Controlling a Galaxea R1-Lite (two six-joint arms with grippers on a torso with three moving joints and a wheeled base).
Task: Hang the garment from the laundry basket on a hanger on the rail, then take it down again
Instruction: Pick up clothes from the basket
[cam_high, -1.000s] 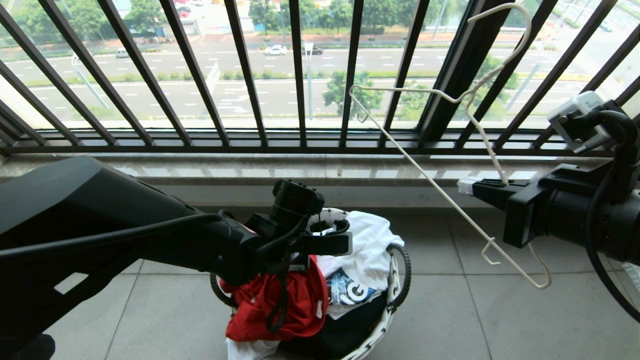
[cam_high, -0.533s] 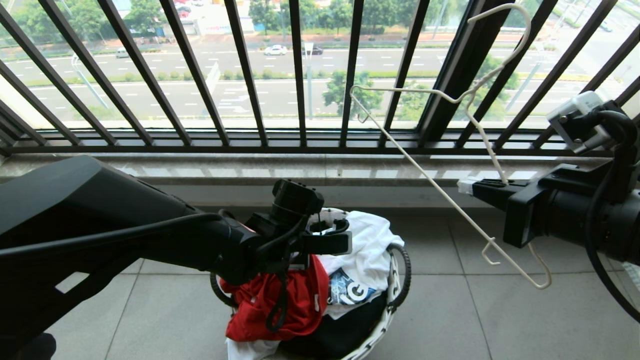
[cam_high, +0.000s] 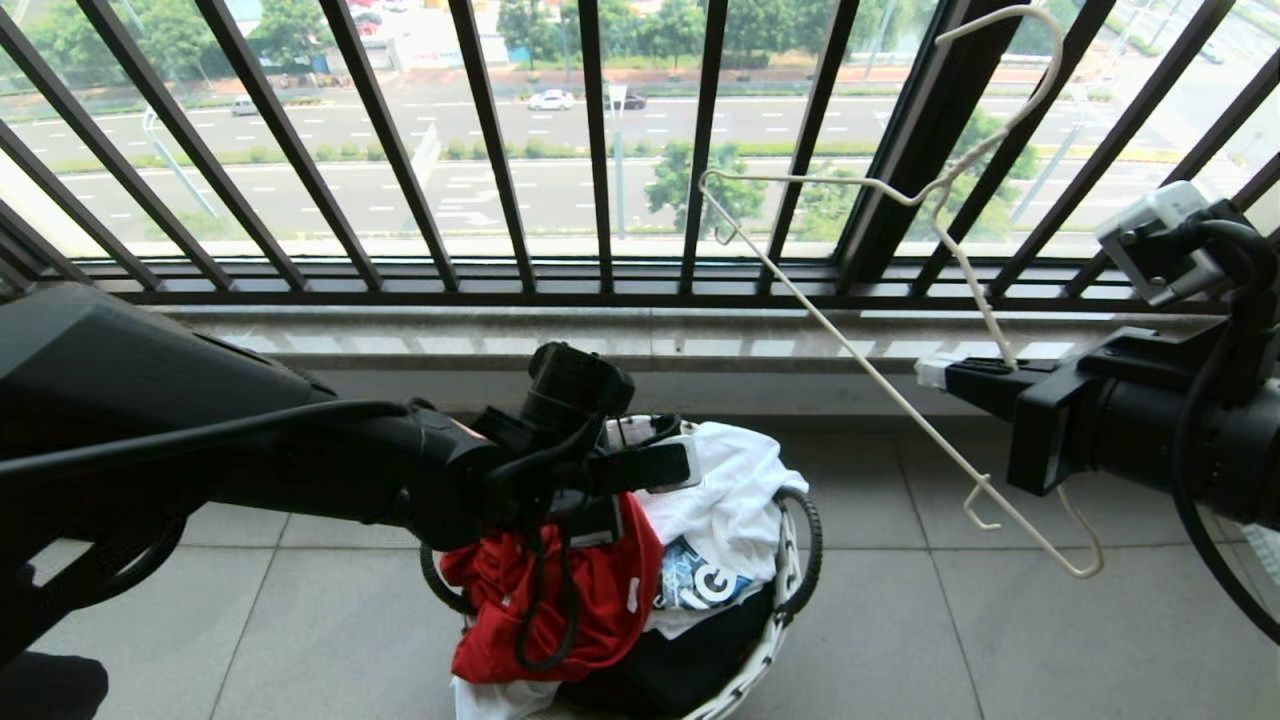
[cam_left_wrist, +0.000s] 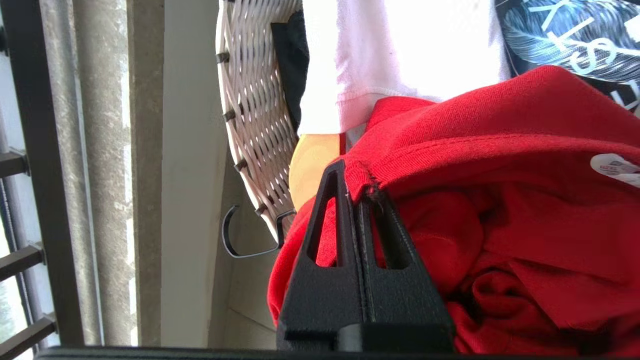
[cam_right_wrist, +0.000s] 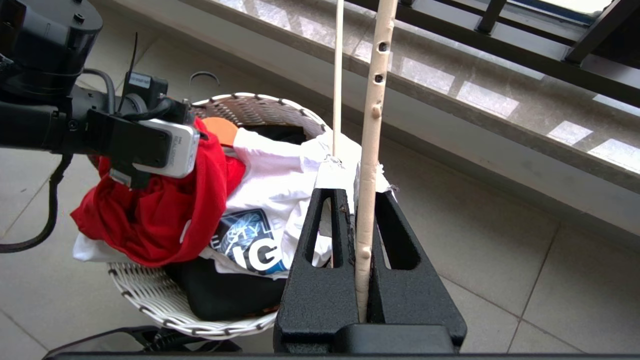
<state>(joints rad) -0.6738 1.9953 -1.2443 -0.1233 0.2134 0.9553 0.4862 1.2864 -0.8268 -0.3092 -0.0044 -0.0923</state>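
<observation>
Laundry basket (cam_high: 795, 560) on tiled floor (cam_high: 1000, 640), nearest the robot; red garment (cam_high: 590, 610) heaped on its left side, over the rim, next to a white garment (cam_high: 735, 500) and a black one under it. Left gripper (cam_left_wrist: 357, 195) is down in the basket, jaws pinched together on a ribbed edge of the red garment. Right gripper (cam_right_wrist: 356, 200) is up to the right, well apart from the basket, jaws clamped on the cream hanger (cam_high: 900, 400), which tilts in front of the black balcony railing (cam_high: 600, 150) beyond.

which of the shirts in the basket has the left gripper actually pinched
The red T-shirt: the left gripper is shut on its ribbed edge. The white garment and black one lie untouched.
</observation>
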